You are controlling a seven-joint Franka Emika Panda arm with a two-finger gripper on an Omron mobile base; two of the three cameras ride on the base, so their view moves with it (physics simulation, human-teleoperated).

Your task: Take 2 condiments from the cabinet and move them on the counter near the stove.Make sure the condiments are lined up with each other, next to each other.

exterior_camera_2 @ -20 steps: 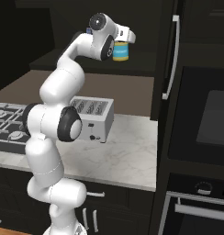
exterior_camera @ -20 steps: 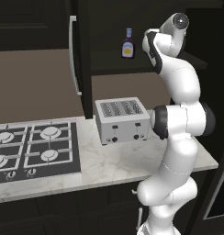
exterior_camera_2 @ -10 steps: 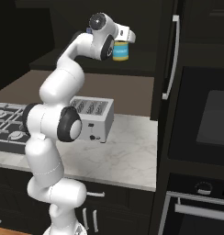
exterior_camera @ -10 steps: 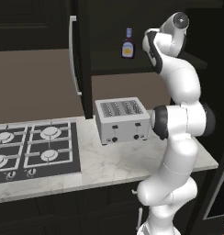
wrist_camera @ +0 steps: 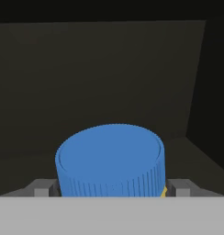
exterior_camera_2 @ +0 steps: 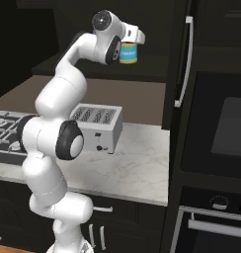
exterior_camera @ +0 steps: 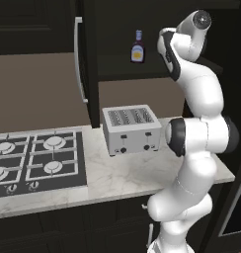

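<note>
One jar [exterior_camera_2: 128, 52] lifted, one bottle [exterior_camera: 138, 48] behind.

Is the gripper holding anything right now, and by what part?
Apparently yes: the gripper seems closed on the squat jar, fingers on either side just below its blue lid.

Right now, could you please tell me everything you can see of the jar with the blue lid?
The jar is squat and upright, with a ribbed blue screw lid and a body banded yellow and teal. It sits up in the open cabinet, with the gripper at it, one finger on each side just below the lid. Whether it rests on the shelf is hidden.
</note>
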